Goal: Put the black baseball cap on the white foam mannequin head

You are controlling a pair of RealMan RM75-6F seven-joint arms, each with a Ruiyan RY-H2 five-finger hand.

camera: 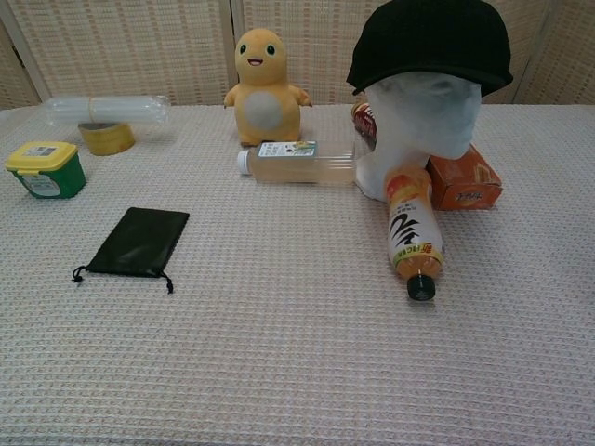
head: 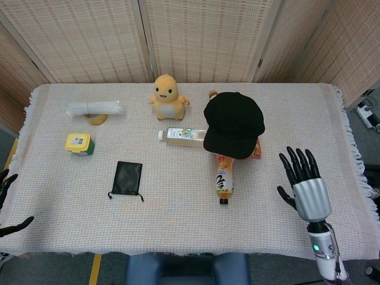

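My right hand (head: 303, 185) holds nothing. Its fingers (head: 295, 162) are spread apart and point toward the far side of the table (head: 178, 225). The hand is over the near right part of the tablecloth, well apart from the objects, and only the head view shows it.

Of my left hand (head: 7, 205) I see only some dark fingertips at the left edge of the head view, over the table's left edge. They are apart and nothing is between them, so this hand is also released.

The black baseball cap (camera: 429, 45) sits on the white foam mannequin head (camera: 423, 121), and its brim covers the forehead. From above, the cap hides the head completely. No hand touches it.

An orange drink bottle (camera: 413, 229) lies just in front of the mannequin head, its black lid toward me. An orange box (camera: 465, 181) lies beside the head on its right. A clear bottle with pale liquid (camera: 297, 160) lies on its side to the left of the head, in front of a yellow plush toy (camera: 261, 85).

Further left there are a black drawstring pouch (camera: 137, 242), a green tub with yellow lid (camera: 43, 168), and a clear plastic bottle (camera: 104, 109) that lies across a roll of yellow tape (camera: 105, 138).
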